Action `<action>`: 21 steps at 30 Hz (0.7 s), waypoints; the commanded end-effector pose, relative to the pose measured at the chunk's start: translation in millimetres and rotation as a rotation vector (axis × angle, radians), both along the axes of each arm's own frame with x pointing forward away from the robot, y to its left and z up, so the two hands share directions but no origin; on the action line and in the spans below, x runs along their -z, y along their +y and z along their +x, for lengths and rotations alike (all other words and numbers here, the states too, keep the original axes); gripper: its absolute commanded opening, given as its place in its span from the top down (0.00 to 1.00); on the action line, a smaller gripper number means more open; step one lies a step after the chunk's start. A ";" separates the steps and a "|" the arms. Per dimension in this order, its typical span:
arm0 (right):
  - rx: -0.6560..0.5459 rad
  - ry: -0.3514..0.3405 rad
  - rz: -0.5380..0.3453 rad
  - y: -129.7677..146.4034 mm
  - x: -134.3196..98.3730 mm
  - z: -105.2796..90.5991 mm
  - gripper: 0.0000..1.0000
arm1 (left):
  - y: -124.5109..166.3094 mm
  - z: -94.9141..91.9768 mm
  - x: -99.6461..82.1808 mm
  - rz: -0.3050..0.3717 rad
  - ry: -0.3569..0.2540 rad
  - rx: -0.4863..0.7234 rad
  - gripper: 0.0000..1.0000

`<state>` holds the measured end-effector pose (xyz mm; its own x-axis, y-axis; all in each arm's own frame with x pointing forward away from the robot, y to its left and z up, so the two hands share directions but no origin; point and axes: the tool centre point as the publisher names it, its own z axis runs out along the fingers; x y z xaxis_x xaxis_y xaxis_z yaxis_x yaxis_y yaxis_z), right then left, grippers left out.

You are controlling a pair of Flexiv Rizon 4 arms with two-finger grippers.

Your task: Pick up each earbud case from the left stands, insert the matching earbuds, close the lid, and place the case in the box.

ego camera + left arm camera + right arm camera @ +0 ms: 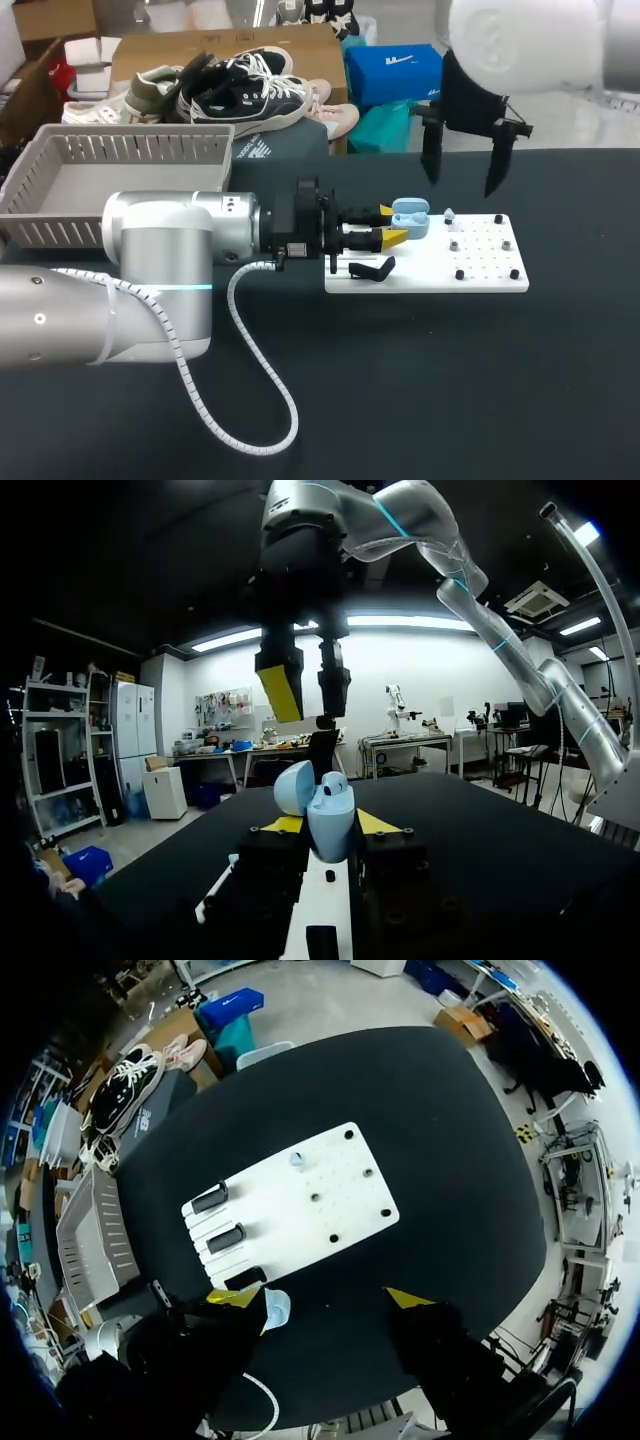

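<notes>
Black desk (450, 380), white board (430, 275). Left hand (388, 226) clamped on open-lidded case (411, 219). Right hand (465, 160), spread open, hangs above the board, nearer what is probably an earbud (449, 214).

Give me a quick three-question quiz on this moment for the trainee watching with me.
1. Fill in: the right claw hangs open and empty above the white ____.
2. Multiple choice: the earbud case sits between the fingers of: A the left claw; B the right claw; C neither.
3. True or false: the case's lid is shut.

Key: 1 board; 2 A; 3 false, it stands open.
</notes>
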<state>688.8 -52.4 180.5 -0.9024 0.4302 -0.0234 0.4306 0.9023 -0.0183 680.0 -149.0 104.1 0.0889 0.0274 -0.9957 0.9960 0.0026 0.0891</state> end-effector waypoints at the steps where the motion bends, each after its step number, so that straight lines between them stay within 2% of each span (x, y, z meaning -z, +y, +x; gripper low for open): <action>1: -0.011 -0.051 0.041 -10.3 4.2 6.4 0.26 | -0.1 -1.2 0.0 0.000 -0.001 -0.005 1.00; 7: -0.039 -0.091 0.061 -19.8 9.8 27.8 0.28 | -0.1 -1.2 0.0 0.000 -0.001 -0.005 1.00; 15: -0.057 -0.097 0.073 -20.7 33.1 51.7 0.43 | -0.1 -1.2 0.0 0.000 -0.001 -0.005 1.00; 21: -0.023 -0.127 0.115 -19.7 47.2 68.3 0.43 | -0.1 -1.2 0.0 0.000 -0.001 -0.005 1.00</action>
<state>750.8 -71.9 141.4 -0.9059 0.4134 -0.0915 0.4002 0.9066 0.1338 680.0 -149.0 104.1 0.0890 0.0274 -0.9957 0.9960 0.0026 0.0891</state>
